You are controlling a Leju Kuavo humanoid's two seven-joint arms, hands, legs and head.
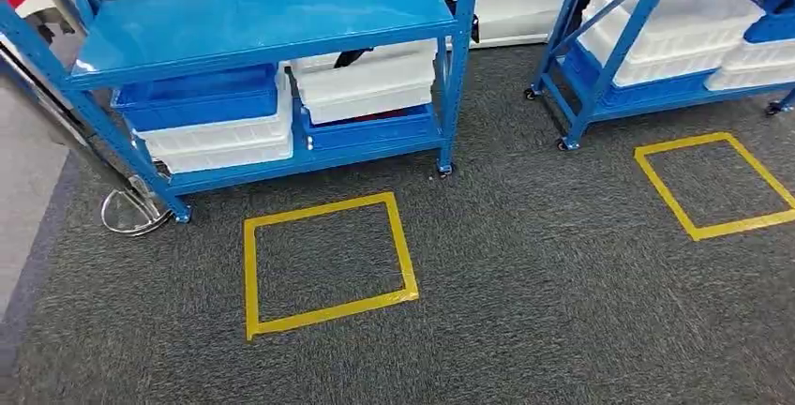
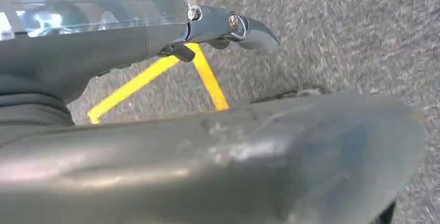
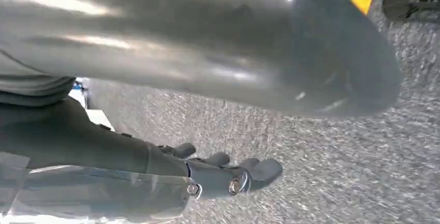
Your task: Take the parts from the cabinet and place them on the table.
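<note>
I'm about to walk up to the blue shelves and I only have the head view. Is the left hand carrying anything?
Observer: No. In the left wrist view the left hand holds nothing, and its fingers are stretched out over the grey carpet.
Operator: And the right one?
Observer: The right hand holds nothing either. Its fingers are extended and slightly apart above the carpet.
Operator: Anything on the floor near the left hand?
Observer: A corner of yellow floor tape lies on the carpet just past its fingers.
</note>
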